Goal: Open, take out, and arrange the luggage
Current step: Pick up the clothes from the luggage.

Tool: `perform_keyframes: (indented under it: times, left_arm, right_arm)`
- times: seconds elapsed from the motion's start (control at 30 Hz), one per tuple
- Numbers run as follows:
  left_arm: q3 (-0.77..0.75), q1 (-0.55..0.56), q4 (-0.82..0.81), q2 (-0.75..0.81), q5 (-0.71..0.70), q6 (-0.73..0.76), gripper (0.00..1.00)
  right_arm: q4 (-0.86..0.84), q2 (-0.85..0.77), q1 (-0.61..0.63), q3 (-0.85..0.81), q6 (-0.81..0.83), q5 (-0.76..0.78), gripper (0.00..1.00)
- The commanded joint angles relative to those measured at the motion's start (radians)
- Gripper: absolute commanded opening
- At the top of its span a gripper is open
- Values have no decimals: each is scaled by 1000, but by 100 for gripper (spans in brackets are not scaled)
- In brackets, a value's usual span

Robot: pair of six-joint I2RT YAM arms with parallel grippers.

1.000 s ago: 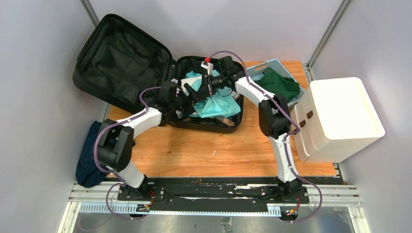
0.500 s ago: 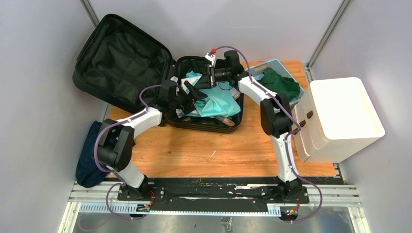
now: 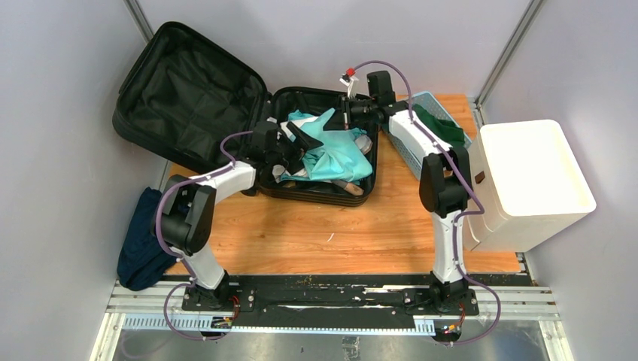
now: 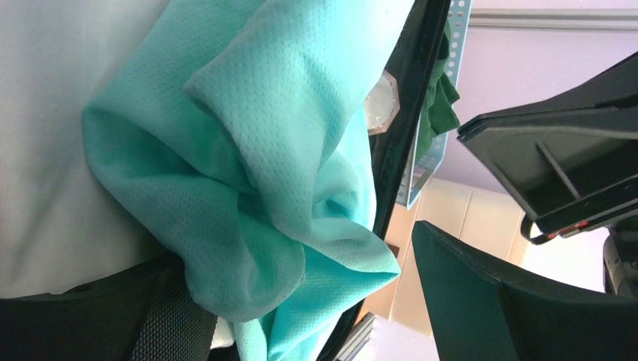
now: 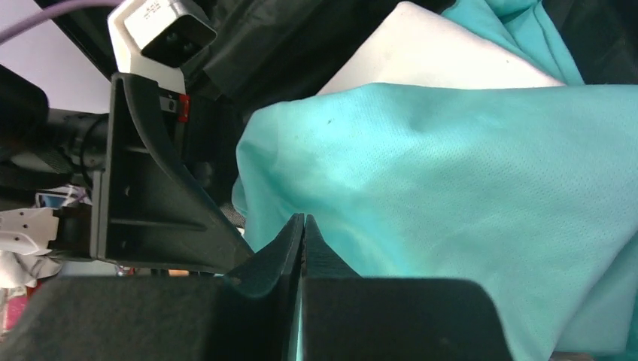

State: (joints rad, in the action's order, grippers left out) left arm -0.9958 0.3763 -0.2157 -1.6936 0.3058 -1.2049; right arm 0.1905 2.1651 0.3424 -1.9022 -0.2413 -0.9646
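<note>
Lying open at the far left of the counter (image 3: 316, 233), the luggage (image 3: 188, 90) had its lid thrown back toward the rear corner, black lining up. Its base sat flat on the wood, just beside a light-blue basket (image 3: 412, 98). A crumpled teal garment (image 3: 335, 154) filled much of the base, with a white cloth (image 5: 429, 53) partly under it.

Both arms reached into the base from opposite sides. The left gripper (image 3: 299, 140) hung over the near-left part of the teal garment with its fingers spread wide. In the left wrist view a fold of the teal fabric lay between them, not clamped. The right gripper (image 3: 340, 120) came in from the basket side, pointing toward the left one, and its fingers (image 5: 316, 248) were pressed flat together. The right wrist view showed their tips right at the teal fabric. Whether a fold was pinched there could not be told.

A dark green cloth (image 3: 444, 128) lay in the basket. A white drawer unit (image 3: 527, 180) stood at the counter's right edge, and a dark blue cloth (image 3: 139, 241) hung off the left edge, near the left arm's base.
</note>
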Motion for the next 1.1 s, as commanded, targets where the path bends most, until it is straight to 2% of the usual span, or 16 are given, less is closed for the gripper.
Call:
perform_keyframes:
  times: [0.0, 0.13, 0.27, 0.43, 0.53, 0.6, 0.7, 0.73, 0.83, 1.07]
  left_arm:
    - [-43, 3, -25, -24, -20, -7, 91]
    - [-44, 1, -25, -28, -25, -11, 91]
    - [-35, 0, -28, -36, -30, -30, 88]
    - [-18, -2, -33, -46, -32, -47, 73]
    - [-22, -6, -37, -52, -8, -42, 47]
    - [-23, -7, -35, -45, -1, -20, 39]
    - [-22, -8, -35, -31, 4, 15, 9]
    - [-21, -8, -34, -27, 11, 27, 3]
    - [-20, -8, -33, -9, 37, 50, 0]
    - [-57, -9, -29, 73, 76, 83, 0]
  right_arm:
    - [124, -3, 25, 41, 120, 51, 0]
    - [124, -15, 75, 116, 103, 14, 0]
    - [32, -62, 107, 218, 33, -27, 0]
    - [-36, -107, 93, 237, -24, -83, 0]
    - [-38, -147, 60, 235, 2, -81, 0]
    - [-7, -178, 23, 233, 57, -74, 0]
    - [40, -220, -32, 243, 129, -96, 0]
    - [53, -232, -49, 249, 152, -105, 1]
    - [91, -282, -94, 275, 220, -132, 1]
    - [182, -389, -166, 317, 385, -164, 4]
